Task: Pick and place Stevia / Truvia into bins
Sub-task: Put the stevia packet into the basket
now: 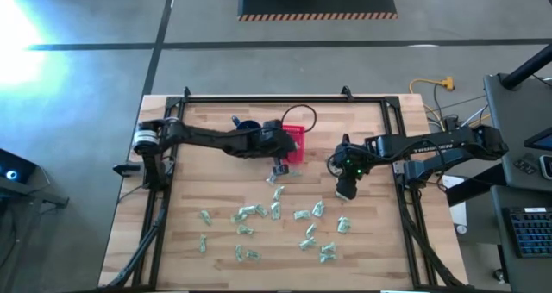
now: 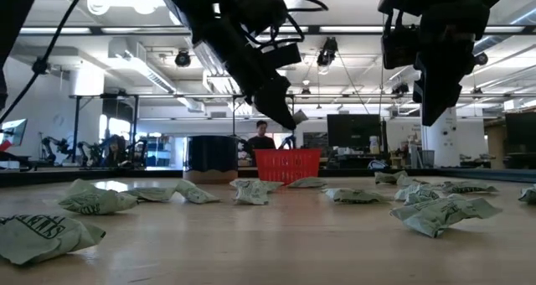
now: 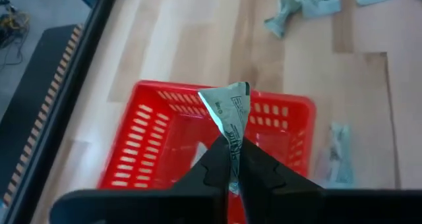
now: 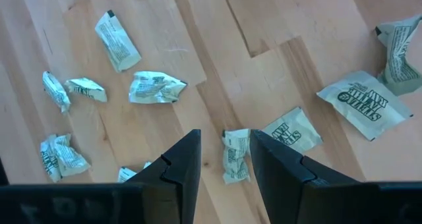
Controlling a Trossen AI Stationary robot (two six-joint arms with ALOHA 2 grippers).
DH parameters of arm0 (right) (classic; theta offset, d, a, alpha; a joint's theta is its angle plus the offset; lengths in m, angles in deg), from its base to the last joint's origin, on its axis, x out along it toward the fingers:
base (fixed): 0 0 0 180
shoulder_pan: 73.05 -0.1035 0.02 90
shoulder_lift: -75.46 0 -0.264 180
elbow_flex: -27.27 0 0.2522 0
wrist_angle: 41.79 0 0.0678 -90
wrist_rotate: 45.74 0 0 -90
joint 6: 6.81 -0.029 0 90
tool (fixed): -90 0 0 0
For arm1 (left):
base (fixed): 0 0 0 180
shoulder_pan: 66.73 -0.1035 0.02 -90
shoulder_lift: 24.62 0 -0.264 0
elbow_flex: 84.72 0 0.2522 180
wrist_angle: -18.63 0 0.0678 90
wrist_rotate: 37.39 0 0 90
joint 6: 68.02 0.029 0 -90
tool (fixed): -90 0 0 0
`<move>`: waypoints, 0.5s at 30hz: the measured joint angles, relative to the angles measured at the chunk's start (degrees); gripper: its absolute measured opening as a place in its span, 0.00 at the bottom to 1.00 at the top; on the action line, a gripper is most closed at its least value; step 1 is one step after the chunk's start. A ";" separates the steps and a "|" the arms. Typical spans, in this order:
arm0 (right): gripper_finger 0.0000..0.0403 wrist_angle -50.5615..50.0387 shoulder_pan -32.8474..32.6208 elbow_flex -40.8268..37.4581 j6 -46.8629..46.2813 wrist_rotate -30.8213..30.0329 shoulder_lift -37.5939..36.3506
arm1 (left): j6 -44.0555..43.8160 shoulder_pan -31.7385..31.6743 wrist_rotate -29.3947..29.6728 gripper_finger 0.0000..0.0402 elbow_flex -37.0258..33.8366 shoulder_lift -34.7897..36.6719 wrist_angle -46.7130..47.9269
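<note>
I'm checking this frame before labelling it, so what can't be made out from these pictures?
- How many sachets lie in the red basket: in the left wrist view the left end effector and its held sachet cover part of the floor.
- The mug: mostly hidden under the left arm in the high view.

The table (image 1: 221, 103) is pale wood, laid in smooth planks with a faint sheen. The red basket (image 3: 158, 128) looks like glossy moulded plastic with slotted walls, and the sachets (image 4: 155, 87) are matt, crumpled printed paper. The left gripper's fingers (image 3: 211, 171) are dark, matt, smooth plastic.
</note>
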 joint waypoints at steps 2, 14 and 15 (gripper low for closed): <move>0.30 0.02 0.00 0.00 0.02 -0.08 0.00 | 0.04 -0.43 -0.01 0.05 0.00 0.08 0.22; 0.30 -0.02 0.02 -0.07 3.98 -8.31 0.00 | -0.51 -1.08 -0.08 0.35 0.13 1.70 1.79; 0.30 0.00 0.00 -0.16 5.37 -9.79 0.00 | -0.57 -1.08 -0.22 0.36 0.24 2.23 2.27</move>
